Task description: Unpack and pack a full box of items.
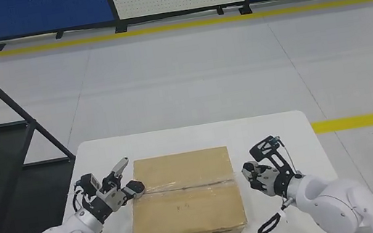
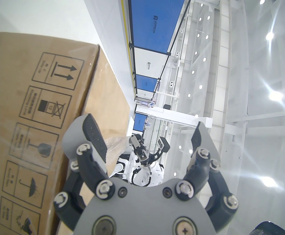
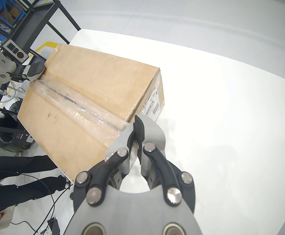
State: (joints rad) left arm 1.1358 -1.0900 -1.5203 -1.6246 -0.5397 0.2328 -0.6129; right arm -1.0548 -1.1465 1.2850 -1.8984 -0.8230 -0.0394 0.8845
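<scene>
The brown cardboard box (image 1: 187,201) sits flat and closed toward 6 o'clock on the white table (image 1: 269,129), its top flaps sealed by clear tape (image 3: 75,104) running from 9 to 3 o'clock.

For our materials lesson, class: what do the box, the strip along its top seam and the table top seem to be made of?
The box: brown cardboard by the look, matt, with folded edges and printed handling symbols. The strip: clear plastic tape, glossy; it wrinkles and glints over the seam. The table top: white, smooth, faintly shiny; perhaps laminate or painted board, not certain.
</scene>
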